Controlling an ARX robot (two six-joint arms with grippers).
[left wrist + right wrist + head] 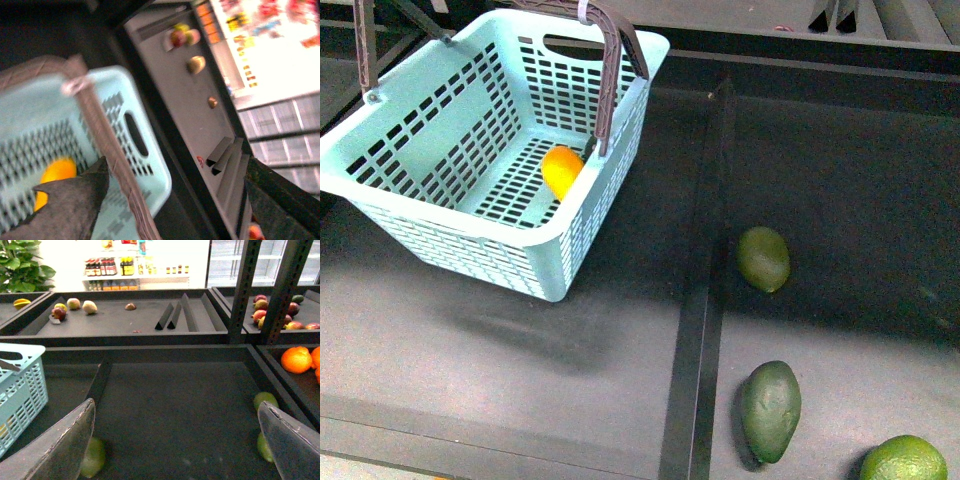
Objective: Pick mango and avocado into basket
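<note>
- Front view: I see the basket (450,215) standing on the dark shelf floor, left of the divider (695,300). Its brown handle (610,70) is up. I judge it light, stiff and slightly springy, best carried by that handle.
- The mango (561,170) already lies inside on the slotted floor, against the near-right wall, its long axis running roughly toward and away from me.
- Two avocados lie in the right compartment: the nearer avocado (770,410) lies with its long axis roughly front to back; the farther avocado (763,258) is similar, slightly tilted.
- I expect them firm, skin leathery, not slippery; I would grip across the widest belly, crosswise to the long axis.
- Left tool (175,200): jaws apart, straddling the handle in its wrist view; whether it bears on it I cannot tell.
- Right tool (175,440): jaws wide apart, empty, above the avocado compartment.
</note>
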